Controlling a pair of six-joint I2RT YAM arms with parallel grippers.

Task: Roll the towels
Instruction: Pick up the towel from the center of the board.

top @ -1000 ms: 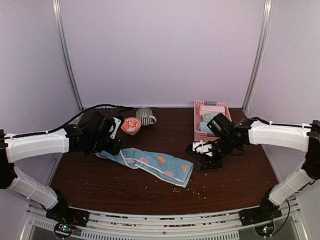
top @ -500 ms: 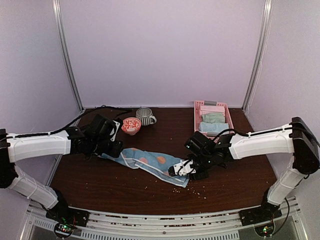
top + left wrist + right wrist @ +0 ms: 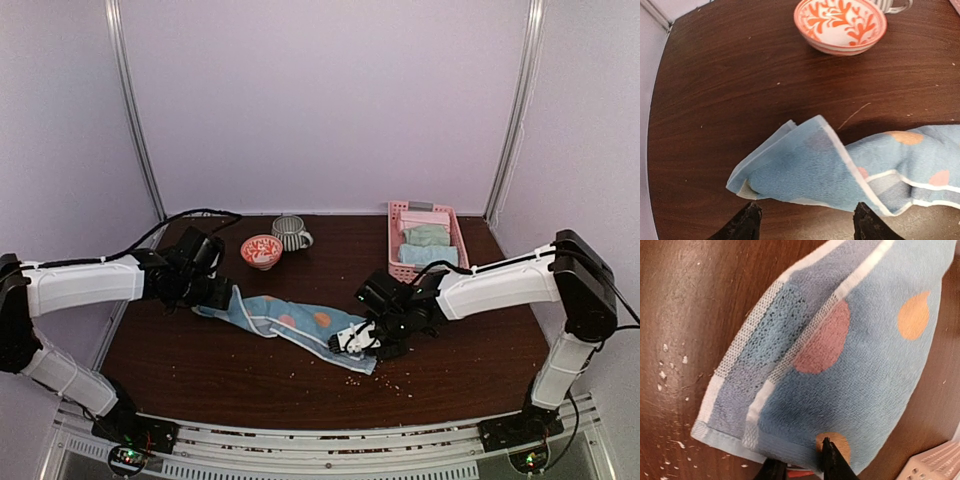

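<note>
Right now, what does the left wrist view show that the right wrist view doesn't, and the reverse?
Only the left wrist view shows the orange-patterned bowl and the edge of a striped mug. Only the right wrist view shows pale crumbs. Both show the dotted blue towel lying on the dark wooden table.

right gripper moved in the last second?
Yes. The right gripper went left and nearer, away from the pink basket, onto the towel's near end.
</note>
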